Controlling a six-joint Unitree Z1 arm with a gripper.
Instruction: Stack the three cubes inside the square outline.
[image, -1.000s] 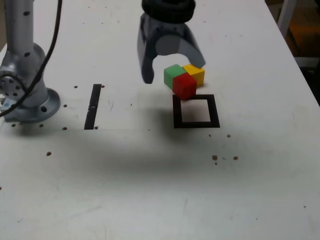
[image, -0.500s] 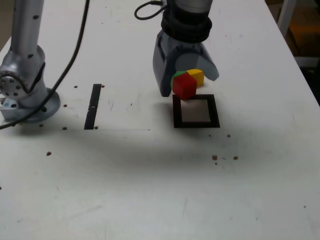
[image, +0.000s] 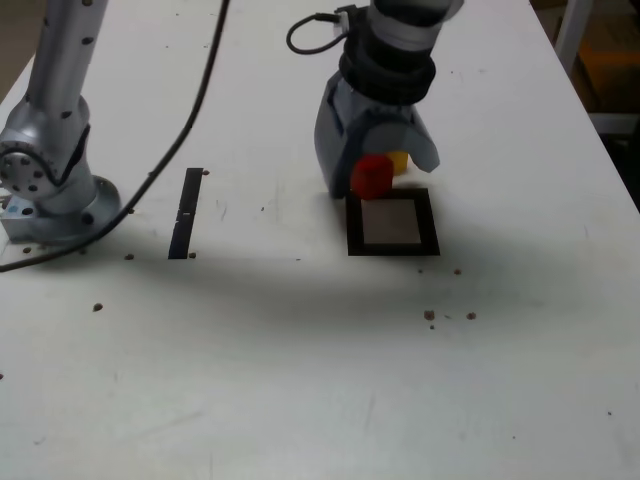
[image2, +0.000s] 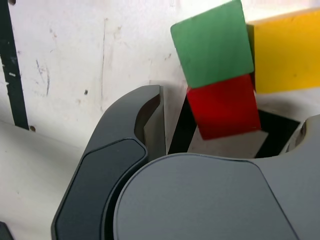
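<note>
Three cubes sit bunched just behind the square outline (image: 392, 222). In the exterior view the red cube (image: 372, 175) shows between my fingers and the yellow cube (image: 399, 160) peeks out behind it; the green one is hidden there by my gripper (image: 375, 172). In the wrist view the green cube (image2: 212, 45) touches the red cube (image2: 225, 106), with the yellow cube (image2: 287, 52) beside them. The red cube overlaps the black tape of the square outline (image2: 181, 131). My gripper (image2: 230, 117) is open and low, one finger on each side of the red cube, with a gap visible at one finger (image2: 150, 125).
A thin black tape strip (image: 186, 212) lies at the exterior view's left, near the arm's grey base (image: 50, 190). A black cable (image: 180, 120) hangs from the arm over the table. Small dark specks (image: 430, 315) dot the white table in front of the outline.
My gripper has dropped and shifted toward the exterior view's right, from above and beside the cubes to down around the red cube. The green cube is now hidden in the exterior view.
</note>
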